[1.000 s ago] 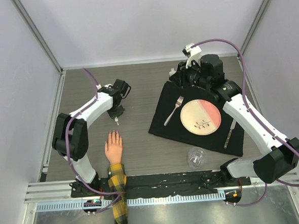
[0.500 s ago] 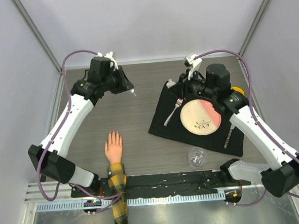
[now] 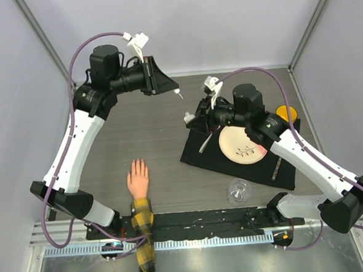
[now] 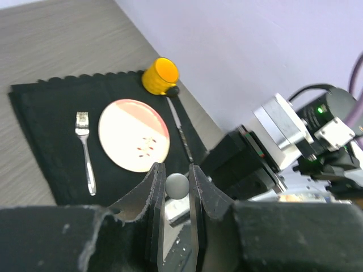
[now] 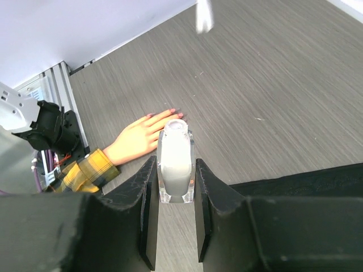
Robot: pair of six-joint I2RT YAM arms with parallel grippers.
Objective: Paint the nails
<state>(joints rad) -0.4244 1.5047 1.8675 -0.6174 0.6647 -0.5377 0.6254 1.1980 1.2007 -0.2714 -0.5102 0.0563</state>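
Note:
The fake hand (image 3: 138, 177) lies palm down near the front of the table, its plaid sleeve (image 3: 143, 228) hanging over the edge. Its nails (image 5: 173, 111) show as tiny pinkish tips in the right wrist view. My left gripper (image 3: 169, 85) is raised high above the table's back middle, shut on the grey cap (image 4: 177, 185) of a polish brush whose white tip (image 3: 179, 95) points down-right. My right gripper (image 3: 190, 119) is shut on an open, clear bottle of white polish (image 5: 176, 161), held just right of and below the brush, at the placemat's left corner.
A black placemat (image 3: 201, 152) at the right carries a plate (image 3: 243, 140), a fork (image 3: 210, 134) and a knife (image 3: 278, 161). A yellow cup (image 3: 285, 113) stands at its back right. A clear glass (image 3: 238, 190) stands at its front edge.
My left arm rose from just above the hand and swung back and right with the brush. My right gripper moved left from behind the plate, carrying the bottle toward the brush.

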